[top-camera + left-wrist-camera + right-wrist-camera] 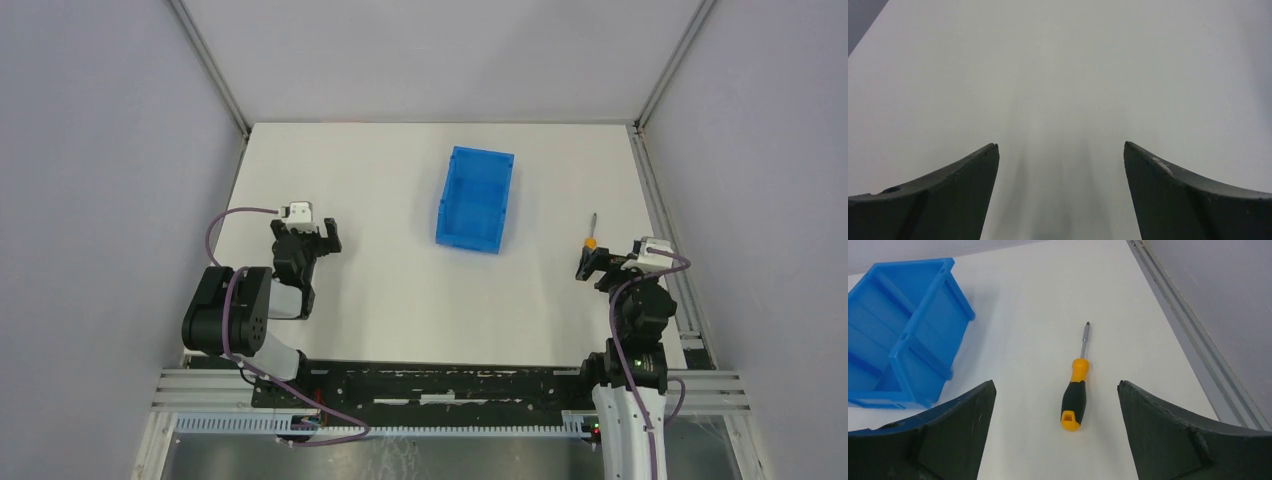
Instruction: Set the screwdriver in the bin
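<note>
- While the screwdriver (pixel 592 232) (pixel 1075 390) lies flat on the white desk (pixel 400 290) near its right edge, the right end effector (pixel 594 264) (pixel 1055 385) hovers just short of the handle, jaws spread wide and holding nothing.
- Seen from the right wrist, the tool sits centred between the two dark jaws, orange butt at 6 o'clock and thin shaft pointing to 12 o'clock. That line-up looks meant to let the jaws close across the black grip.
- At about 10 o'clock from the screwdriver, and well apart from it, stands the blue bin (pixel 468 240) (pixel 928 365). Its open top faces up and nothing shows inside, so a release from above should be enough.
- Across bare desk at 9 o'clock from the bin, the left end effector (pixel 325 235) (pixel 1060 146) is likewise released, with only white surface between its jaws. It seems parked out of the way, since the tool lies on the right arm's side.
- By this evidence the task is at its start, with no grasp yet made. The next move likely calls for lowering onto the handle squarely, as a round grip could roll aside under an off-centre pinch.
</note>
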`<state>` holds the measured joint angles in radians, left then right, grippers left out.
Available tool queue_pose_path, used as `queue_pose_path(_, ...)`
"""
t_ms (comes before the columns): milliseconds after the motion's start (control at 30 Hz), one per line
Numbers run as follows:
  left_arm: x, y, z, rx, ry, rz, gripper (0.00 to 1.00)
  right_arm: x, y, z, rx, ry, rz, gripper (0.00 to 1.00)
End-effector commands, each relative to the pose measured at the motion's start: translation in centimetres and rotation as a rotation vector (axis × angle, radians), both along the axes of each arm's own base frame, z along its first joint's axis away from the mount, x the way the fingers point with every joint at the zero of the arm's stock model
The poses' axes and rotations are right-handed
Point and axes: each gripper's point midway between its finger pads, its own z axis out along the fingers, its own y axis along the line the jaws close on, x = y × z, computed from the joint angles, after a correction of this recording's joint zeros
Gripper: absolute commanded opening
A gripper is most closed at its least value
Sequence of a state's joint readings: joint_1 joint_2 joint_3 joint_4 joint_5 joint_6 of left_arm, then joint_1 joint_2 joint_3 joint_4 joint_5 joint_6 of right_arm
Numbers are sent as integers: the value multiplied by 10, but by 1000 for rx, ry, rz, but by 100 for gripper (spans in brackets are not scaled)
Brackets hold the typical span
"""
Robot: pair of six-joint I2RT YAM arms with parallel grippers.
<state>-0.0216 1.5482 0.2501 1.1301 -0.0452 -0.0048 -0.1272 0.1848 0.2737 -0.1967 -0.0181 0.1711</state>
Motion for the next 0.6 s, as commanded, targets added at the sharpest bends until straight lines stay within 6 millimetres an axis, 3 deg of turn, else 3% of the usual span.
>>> queue_pose_path(0,3,0,13,-23,-46,2,100,2,-15,32,-2,-90,-88,98)
queue_pose_path(200,3,-1,13,-22,-45,0,100,12,-8,124,-109,-224,-20,98)
queue_pose_path(300,3,0,13,-23,-44,2,100,34,-5,159,-107,-126,22,98)
queue_pose_path(400,3,0,13,-23,-45,2,100,66,-16,182,-116,75,6,98)
queue_pose_path(467,3,0,13,-23,-45,1,100,85,-30,172,-135,271,-32,98)
queue_pose_path(567,3,0,13,-23,-44,1,100,113,-46,136,-176,522,-49,98)
